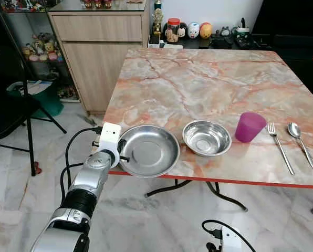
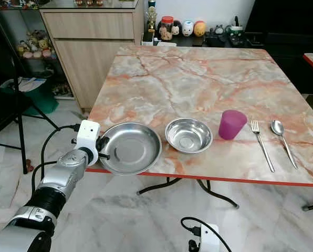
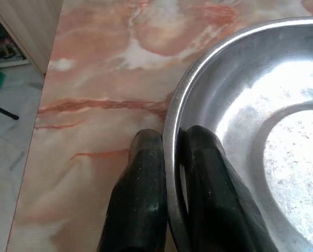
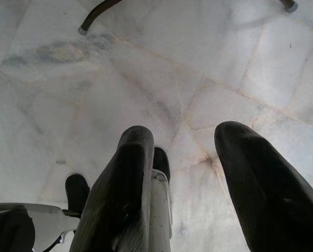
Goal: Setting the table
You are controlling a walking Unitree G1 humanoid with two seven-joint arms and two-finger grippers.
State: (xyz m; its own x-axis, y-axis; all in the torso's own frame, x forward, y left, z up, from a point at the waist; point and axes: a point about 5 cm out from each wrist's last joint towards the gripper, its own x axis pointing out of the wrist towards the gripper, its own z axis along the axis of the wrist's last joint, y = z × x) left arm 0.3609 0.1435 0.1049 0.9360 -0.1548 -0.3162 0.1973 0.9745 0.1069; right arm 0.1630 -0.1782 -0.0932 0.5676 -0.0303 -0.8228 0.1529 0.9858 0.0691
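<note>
Plate (image 1: pixel 148 150) first, from the head cameras: the big steel plate sits at the near edge of the marble table (image 1: pixel 209 79), part of its rim hanging past the red border, and the left gripper (image 1: pixel 122 149) has it pinched by the rim on the side nearest the corner. A smaller steel bowl (image 1: pixel 207 137) lies just beside it, then a purple cup (image 1: pixel 249 126), a fork (image 1: pixel 280 147) and a spoon (image 1: pixel 301 143) farther along. From the left wrist, the two black fingers (image 3: pixel 141 199) are closed on the thin rim, one outside and one inside, a narrow hold on slick metal. My worry is that any pull toward the edge could tip the plate off onto the floor, or that it could slip out; a push sideways would knock the bowl. From the right wrist, the right gripper (image 4: pixel 180 173) hangs over the tiled floor (image 4: pixel 209 63), fingers spread, holding nothing.
</note>
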